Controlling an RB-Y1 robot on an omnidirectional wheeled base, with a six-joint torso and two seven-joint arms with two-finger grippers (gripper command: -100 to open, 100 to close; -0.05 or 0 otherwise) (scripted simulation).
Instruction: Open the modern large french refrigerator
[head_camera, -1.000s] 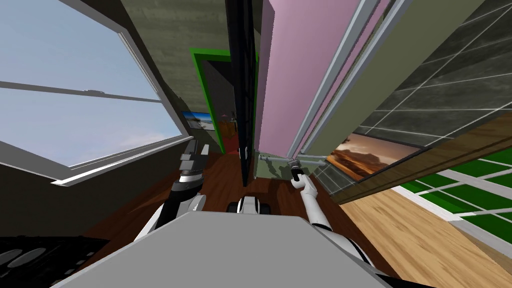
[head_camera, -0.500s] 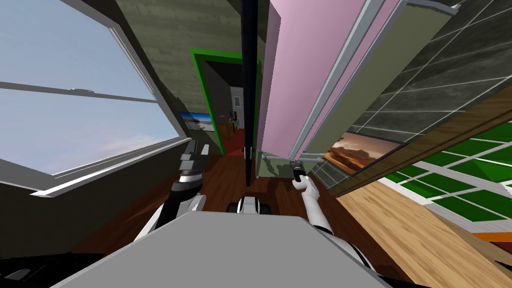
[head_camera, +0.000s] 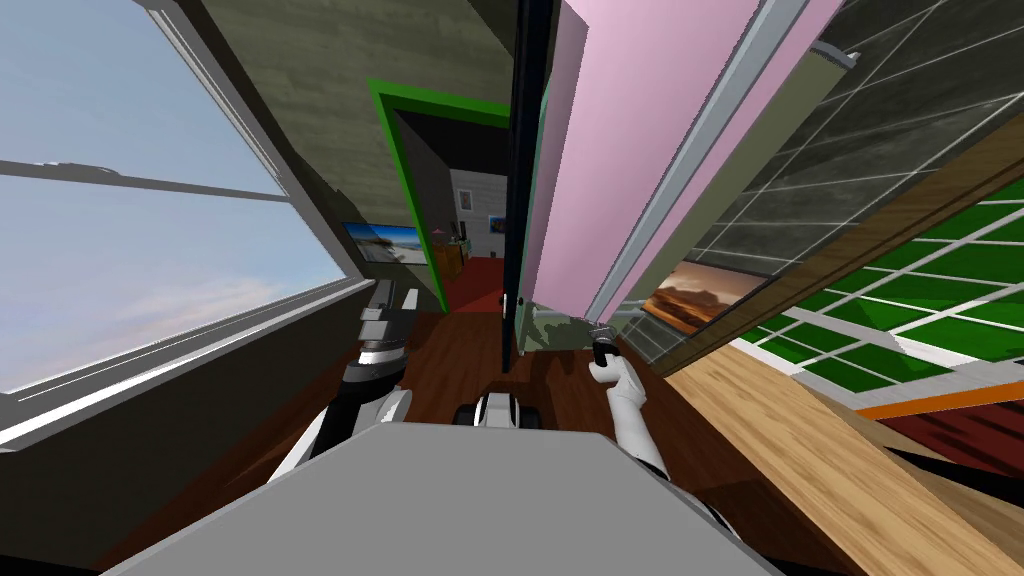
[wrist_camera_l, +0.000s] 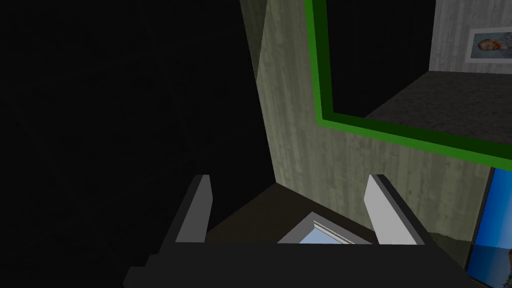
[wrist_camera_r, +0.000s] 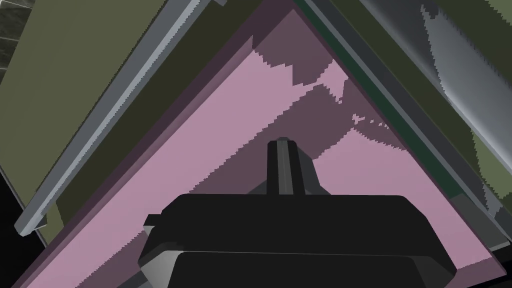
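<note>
— Right wrist view first: what is the right pincer (wrist_camera_r: 281, 165) doing?

— Its two thin grey blades are pressed flat together, with nothing to be seen between them. The left pincer (wrist_camera_l: 285, 210), raised at the robot's left side, has its blades wide apart and holds nothing.

— And the thing to be opened?

— The tall, pink-faced, olive-edged refrigerator (wrist_camera_r: 225, 140) lies straight ahead of the right pincer's tips. Its flat pink door face is just beyond the blades. Whether they touch it cannot be told.

— What about something to pull on?

— A long, light grey bar handle (wrist_camera_r: 97, 130) lies off to one side of the blades, not between them. In the head view it begins just above the right pincer and climbs the door away from the robot, so its long axis is upright.

— Which arm is nearer?

— The right, plainly. It sits close under the door's lower end. The left pincer is well apart, on the far side of a thin dark panel (head_camera: 518, 180) seen edge-on beside the pink face.

— So the coming move?

— Probably the right blades must part and shift sideways onto the bar, one on each side, across its length, before any pull. How far the door already stands open cannot be judged.
</note>
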